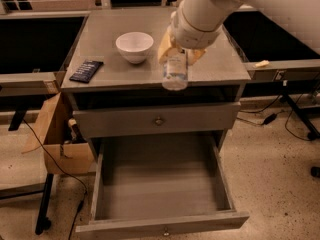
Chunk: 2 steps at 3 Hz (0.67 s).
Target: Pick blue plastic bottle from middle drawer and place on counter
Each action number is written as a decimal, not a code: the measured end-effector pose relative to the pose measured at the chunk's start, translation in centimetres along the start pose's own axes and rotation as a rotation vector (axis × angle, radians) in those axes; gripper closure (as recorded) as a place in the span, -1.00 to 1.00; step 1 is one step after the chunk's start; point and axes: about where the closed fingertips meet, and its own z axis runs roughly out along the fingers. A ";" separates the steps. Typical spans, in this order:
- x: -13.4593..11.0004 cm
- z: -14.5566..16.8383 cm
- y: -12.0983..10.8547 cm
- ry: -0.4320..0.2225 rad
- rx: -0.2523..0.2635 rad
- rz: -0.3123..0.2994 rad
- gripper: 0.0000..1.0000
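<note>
The blue plastic bottle [175, 70] is pale and translucent with a pale label band. It hangs upright in my gripper [176, 54], whose tan fingers are shut on its upper part. The bottle is over the front edge of the counter [105, 44], right of centre; I cannot tell whether it touches the top. The middle drawer [160, 189] is pulled fully open below and holds nothing. The drawer above it [156, 120] is shut.
A white bowl [134, 46] stands on the counter left of the bottle. A dark flat packet [86, 71] lies near the counter's front left corner. A cardboard box [60, 134] sits on the floor at the cabinet's left. Cables and stand legs lie on the right.
</note>
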 end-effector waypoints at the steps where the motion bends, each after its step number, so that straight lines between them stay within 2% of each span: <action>1: -3.3 2.0 3.3 -0.062 -0.049 0.093 1.00; 2: -7.3 5.8 3.7 -0.082 -0.006 0.249 1.00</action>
